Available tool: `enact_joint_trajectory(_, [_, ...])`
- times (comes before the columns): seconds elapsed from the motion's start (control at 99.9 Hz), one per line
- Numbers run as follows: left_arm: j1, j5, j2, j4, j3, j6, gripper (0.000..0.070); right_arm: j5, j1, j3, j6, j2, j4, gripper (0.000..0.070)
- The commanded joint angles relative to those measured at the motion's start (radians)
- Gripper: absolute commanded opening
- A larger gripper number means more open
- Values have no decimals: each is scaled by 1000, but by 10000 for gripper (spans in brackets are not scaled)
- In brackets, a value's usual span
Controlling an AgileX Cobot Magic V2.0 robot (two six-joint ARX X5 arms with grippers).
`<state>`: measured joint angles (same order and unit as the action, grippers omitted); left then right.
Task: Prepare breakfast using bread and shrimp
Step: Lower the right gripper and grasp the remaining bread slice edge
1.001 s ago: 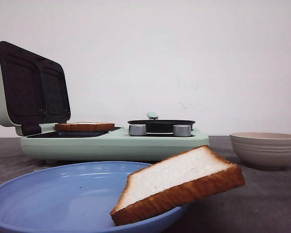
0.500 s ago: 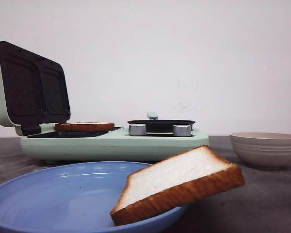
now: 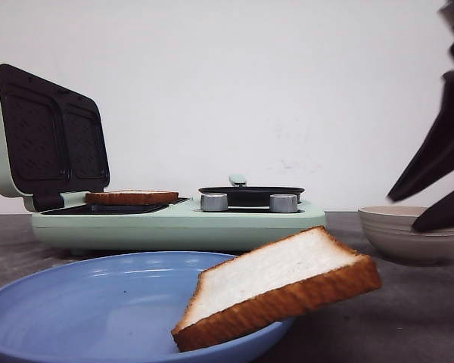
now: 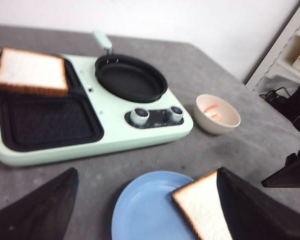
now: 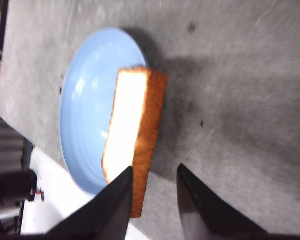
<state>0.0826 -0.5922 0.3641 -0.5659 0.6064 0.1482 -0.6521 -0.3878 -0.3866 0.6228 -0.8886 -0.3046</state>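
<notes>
Right gripper (image 3: 431, 204) jaws parted, empty, near the blue plate; left gripper (image 4: 145, 210) spread, empty | near: bread slice (image 3: 276, 287) overhangs blue plate (image 3: 76, 302) rim, a nudge could tip it off | far: second slice (image 3: 132, 197) on sandwich maker (image 3: 174, 223); shrimp (image 4: 210, 111) in bowl, small, pinch may slip

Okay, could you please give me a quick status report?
Both grippers open, empty. One bread slice on grill, other on plate rim. Nothing blocking.
</notes>
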Motion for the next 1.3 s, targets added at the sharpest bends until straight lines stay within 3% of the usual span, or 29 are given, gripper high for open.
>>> enact_joint_trajectory(0.0, [0, 2, 1, 4, 0, -9, 469, -2, -34, 0, 18, -53, 45, 170])
enact_joint_trajectory(0.38, [0, 19, 1, 4, -4, -24, 469, -33, -135, 0, 74, -296, 261, 225])
enact_joint_trajectory(0.961, [0, 24, 1, 5, -4, -28, 469, -39, -171, 0, 78, -307, 283, 222])
enact_joint_trajectory(1.051, [0, 24, 1, 5, -4, -28, 469, -32, -178, 0, 79, -314, 282, 160])
enact_joint_trajectory(1.121, [0, 24, 1, 5, -4, -27, 469, -25, -182, 0, 77, -314, 283, 5])
enact_joint_trajectory(1.291, [0, 24, 1, 5, -4, -27, 469, -22, -184, 0, 77, -313, 286, 0])
